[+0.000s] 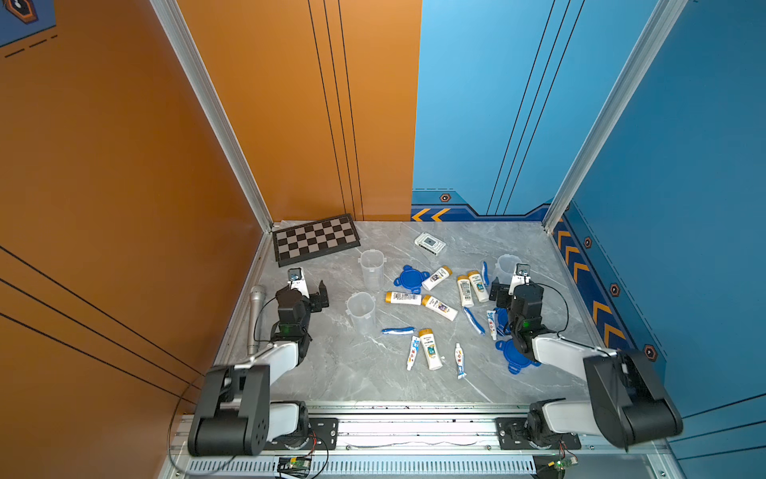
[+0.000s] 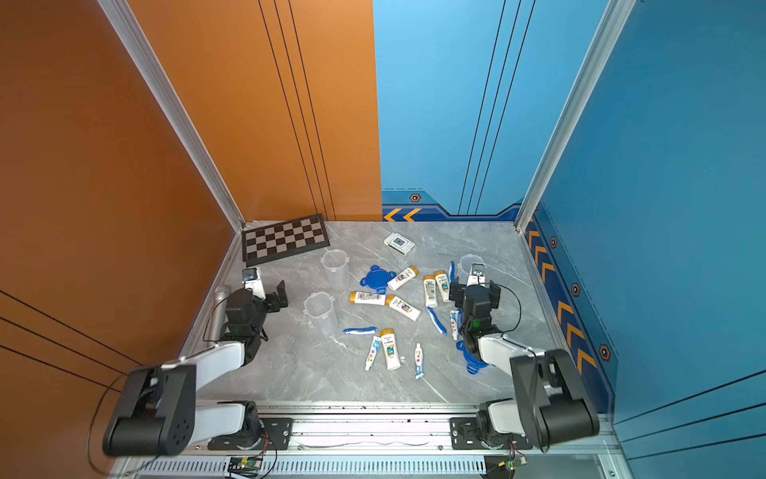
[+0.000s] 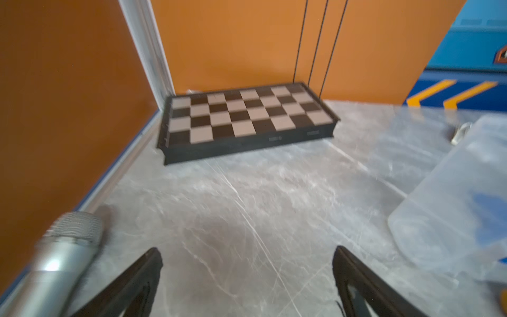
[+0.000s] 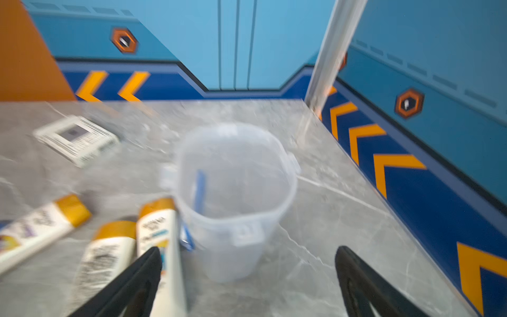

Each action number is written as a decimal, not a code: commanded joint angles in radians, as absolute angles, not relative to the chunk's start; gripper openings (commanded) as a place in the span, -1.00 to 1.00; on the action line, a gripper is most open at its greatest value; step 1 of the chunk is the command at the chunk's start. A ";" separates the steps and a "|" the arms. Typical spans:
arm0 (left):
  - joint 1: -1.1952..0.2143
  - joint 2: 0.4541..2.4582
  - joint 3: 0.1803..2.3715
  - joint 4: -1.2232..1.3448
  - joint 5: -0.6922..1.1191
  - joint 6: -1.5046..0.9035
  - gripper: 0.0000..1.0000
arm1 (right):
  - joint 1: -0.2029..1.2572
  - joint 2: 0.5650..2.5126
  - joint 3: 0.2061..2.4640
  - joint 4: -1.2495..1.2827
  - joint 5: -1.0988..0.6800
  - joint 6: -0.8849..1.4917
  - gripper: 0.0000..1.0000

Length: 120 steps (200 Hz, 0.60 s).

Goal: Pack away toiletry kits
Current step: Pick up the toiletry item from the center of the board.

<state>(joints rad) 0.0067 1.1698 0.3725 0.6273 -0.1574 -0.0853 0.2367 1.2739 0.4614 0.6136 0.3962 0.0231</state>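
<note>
Three clear cups stand on the marble table (image 1: 373, 385): a back one (image 1: 372, 269), a nearer one (image 1: 361, 313) and a right one (image 1: 506, 265). Between them lie several gold-capped bottles (image 1: 440, 307), toothpaste tubes (image 1: 413, 352), toothbrushes (image 1: 398, 330) and blue lids (image 1: 410, 278). My left gripper (image 1: 309, 288) hangs open over bare table, left of the cups, with nothing between its fingers (image 3: 155, 255). Just in front of the right cup (image 4: 236, 192), my right gripper (image 4: 248, 251) is open and empty, one finger over a bottle (image 4: 157, 227). A toothbrush (image 4: 199, 189) shows through that cup.
A chessboard (image 1: 315, 238) lies in the back left corner. A grey microphone (image 1: 255, 315) lies along the left wall beside my left arm. A flat white box (image 1: 431, 243) sits at the back. Another blue lid (image 1: 516, 358) lies partly under my right arm.
</note>
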 commanded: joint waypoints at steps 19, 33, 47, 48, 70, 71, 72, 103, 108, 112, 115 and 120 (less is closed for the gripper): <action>-0.154 0.881 0.667 -0.147 -0.417 -0.286 0.97 | 0.417 1.094 0.815 -0.270 0.642 0.308 1.00; -0.237 0.874 0.812 -0.388 -0.435 -0.370 0.97 | 0.475 1.124 0.957 -0.571 0.583 0.436 1.00; -0.293 0.918 0.950 -0.578 -0.358 -0.455 0.97 | 0.513 1.183 1.052 -0.786 0.462 0.530 1.00; -0.297 0.925 0.961 -0.592 -0.354 -0.462 0.97 | 0.516 1.186 1.055 -0.793 0.453 0.533 1.00; -0.396 1.043 1.135 -0.788 -0.236 -0.574 0.97 | 0.622 1.257 1.067 -0.890 0.301 0.569 1.00; -0.401 1.048 1.139 -0.794 -0.229 -0.578 0.97 | 0.625 1.261 1.067 -0.890 0.299 0.568 1.00; -0.405 1.054 1.145 -0.800 -0.223 -0.582 0.97 | 0.631 1.264 1.067 -0.892 0.295 0.568 1.00; -0.562 1.209 1.323 -1.003 -0.097 -0.673 0.97 | 0.770 1.377 1.100 -0.947 0.179 0.575 1.00; -0.589 1.234 1.352 -1.042 -0.086 -0.685 0.97 | 0.789 1.397 1.104 -0.949 0.165 0.571 1.00; -0.608 1.254 1.376 -1.079 -0.086 -0.697 0.97 | 0.804 1.411 1.106 -0.949 0.157 0.567 1.00; -0.625 1.267 1.392 -1.105 -0.088 -0.706 0.97 | 0.816 1.420 1.107 -0.948 0.153 0.565 1.00; -0.652 1.287 1.416 -1.146 -0.095 -0.721 0.97 | 0.834 1.439 1.107 -0.949 0.149 0.562 1.00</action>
<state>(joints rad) -0.5610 1.2160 1.3132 -0.8158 -0.1783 -0.6052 0.7662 1.3926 1.0824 -0.8078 0.2485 0.5262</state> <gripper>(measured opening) 0.986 0.999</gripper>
